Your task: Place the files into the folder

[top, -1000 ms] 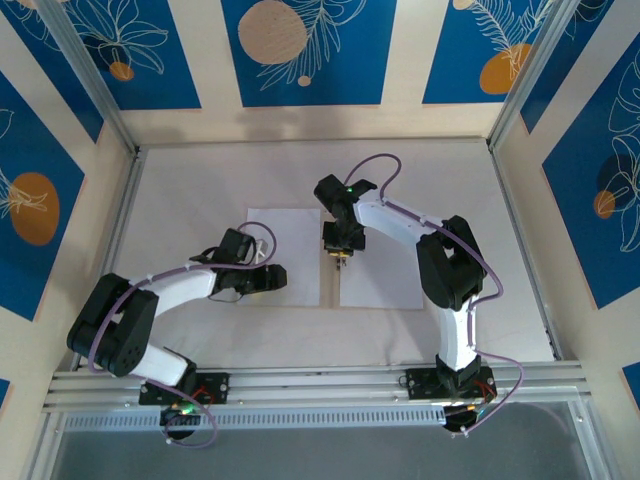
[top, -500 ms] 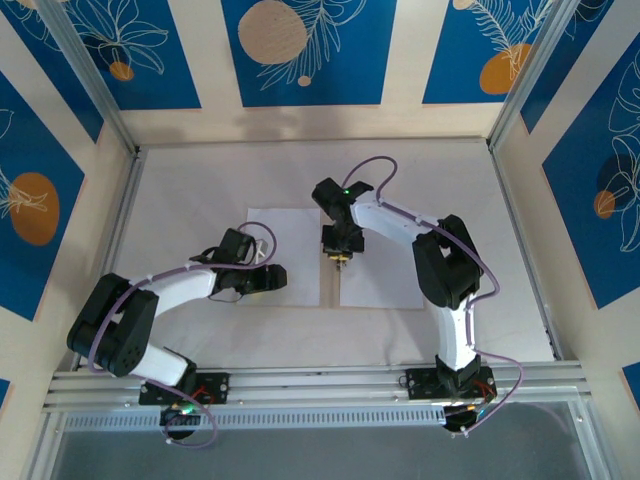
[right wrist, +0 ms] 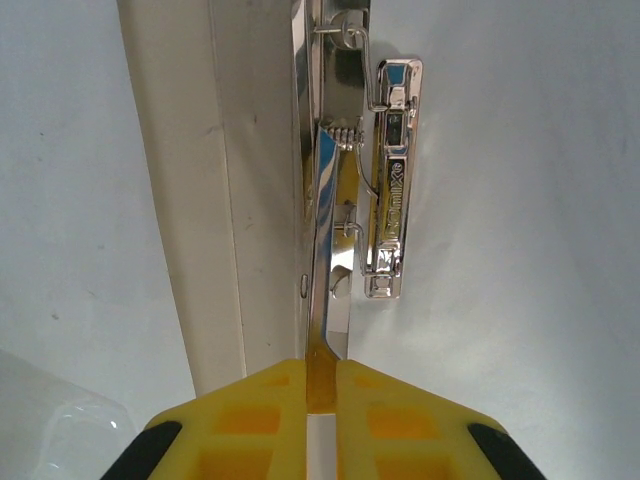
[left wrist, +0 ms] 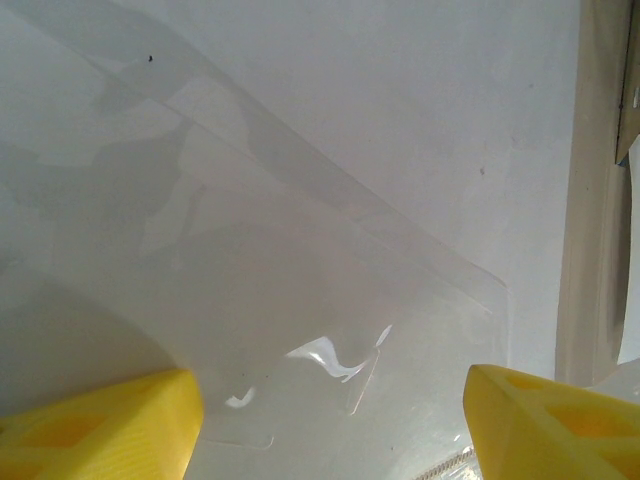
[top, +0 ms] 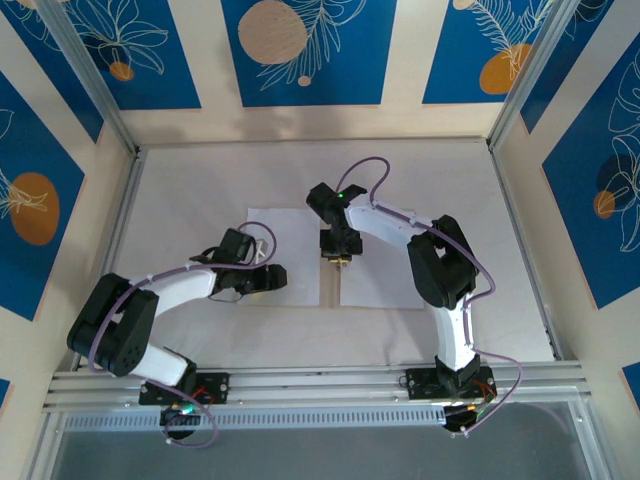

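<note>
Right wrist: end effector (right wrist: 321,376) on clip (right wrist: 390,180)

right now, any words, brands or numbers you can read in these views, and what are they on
Lever of the metal clip: stamped characters run along it, too small and blurred to read.
White inside of the open folder: no text.
Blue wall panels: leaf and circle drawings, no words.
No text can be quoted from these views.
</note>
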Robot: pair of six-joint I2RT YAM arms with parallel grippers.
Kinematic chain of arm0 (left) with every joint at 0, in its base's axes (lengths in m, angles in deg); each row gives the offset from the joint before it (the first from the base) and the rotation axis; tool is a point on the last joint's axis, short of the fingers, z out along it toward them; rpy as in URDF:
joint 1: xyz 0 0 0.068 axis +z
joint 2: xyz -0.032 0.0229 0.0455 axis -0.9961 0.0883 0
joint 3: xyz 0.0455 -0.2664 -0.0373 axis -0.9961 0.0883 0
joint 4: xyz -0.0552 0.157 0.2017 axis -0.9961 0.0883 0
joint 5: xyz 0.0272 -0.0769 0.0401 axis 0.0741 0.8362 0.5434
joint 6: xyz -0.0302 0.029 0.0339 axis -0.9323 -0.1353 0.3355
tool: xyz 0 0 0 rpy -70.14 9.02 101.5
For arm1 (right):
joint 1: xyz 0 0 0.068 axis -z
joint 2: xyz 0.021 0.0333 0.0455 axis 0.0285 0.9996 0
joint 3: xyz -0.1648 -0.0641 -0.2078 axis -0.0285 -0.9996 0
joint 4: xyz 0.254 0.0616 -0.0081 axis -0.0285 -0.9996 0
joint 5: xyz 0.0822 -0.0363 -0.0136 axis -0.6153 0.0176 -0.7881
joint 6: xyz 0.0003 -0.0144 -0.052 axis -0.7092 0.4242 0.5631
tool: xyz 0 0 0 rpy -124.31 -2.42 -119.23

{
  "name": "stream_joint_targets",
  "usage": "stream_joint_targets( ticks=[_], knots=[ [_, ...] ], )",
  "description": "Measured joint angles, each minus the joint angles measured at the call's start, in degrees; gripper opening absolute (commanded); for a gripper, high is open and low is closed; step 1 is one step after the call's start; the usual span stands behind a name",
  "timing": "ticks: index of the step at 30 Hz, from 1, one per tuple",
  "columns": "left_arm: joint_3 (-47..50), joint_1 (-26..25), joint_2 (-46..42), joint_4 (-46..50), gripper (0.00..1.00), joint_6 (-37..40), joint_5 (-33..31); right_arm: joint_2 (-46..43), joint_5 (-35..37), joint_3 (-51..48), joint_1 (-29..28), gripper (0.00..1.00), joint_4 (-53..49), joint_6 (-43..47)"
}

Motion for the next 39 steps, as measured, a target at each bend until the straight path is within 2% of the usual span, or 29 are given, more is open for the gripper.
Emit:
stream_joint_targets(
  ticks=[39],
  knots=[
    [0.0,0.0,0.3,-0.8,0.72,0.0,0.7,2.2,3.8,0.3,-1.4,0.09,-1.7,0.6]
  ],
)
